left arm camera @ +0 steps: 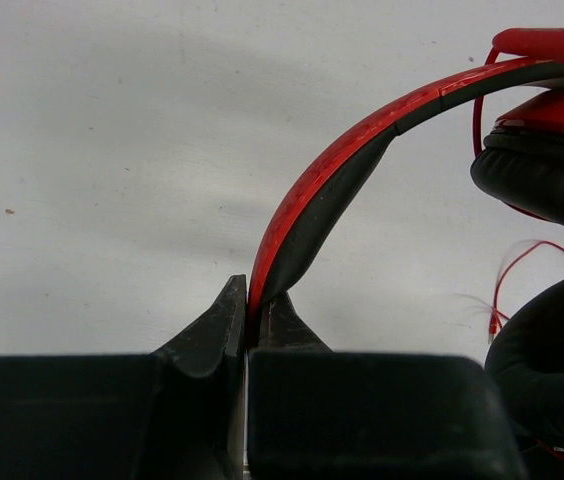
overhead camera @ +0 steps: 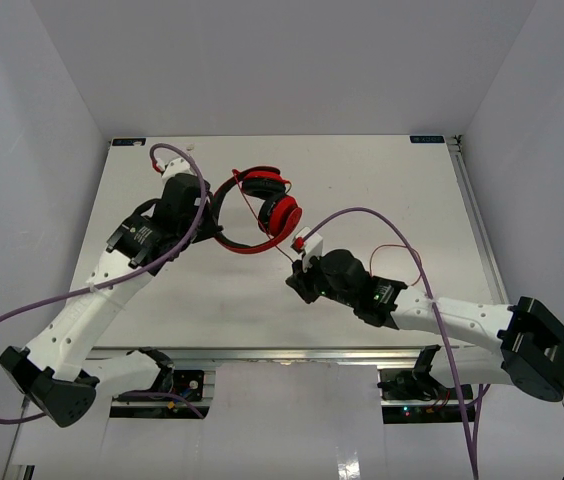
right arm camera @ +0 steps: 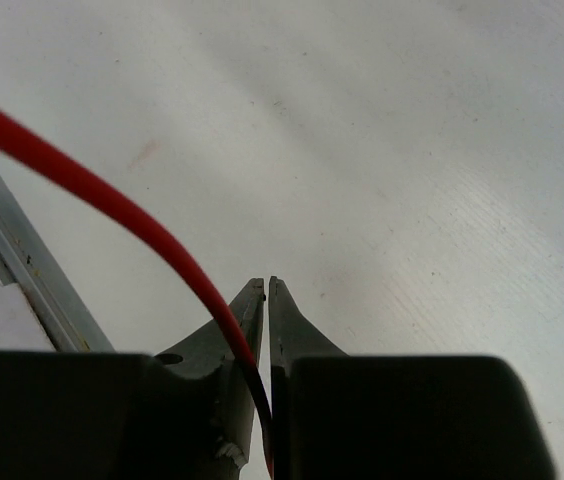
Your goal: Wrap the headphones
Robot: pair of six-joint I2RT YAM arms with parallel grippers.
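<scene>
Two parts of the headphones [overhead camera: 262,210] will handle very differently. The headband [left arm camera: 322,190] is a thin, springy arc, probably stiff enough to carry the light set, while the cord [right arm camera: 112,205] is limp, fine and apt to slip or snag. The set sits over the middle of the table [overhead camera: 412,190], its earcups [overhead camera: 282,213] toward the right arm. The left gripper [left arm camera: 249,300] is clamped on the headband's edge, which looks a sound hold. The right gripper [right arm camera: 267,290] pinches the cord between closed jaws, a fair place to guide it for winding. The plug end is hidden. Part of the cord's run passes behind the right wrist. Whether the earcups touch the table, or any turns already lie on the band, cannot be made out.
</scene>
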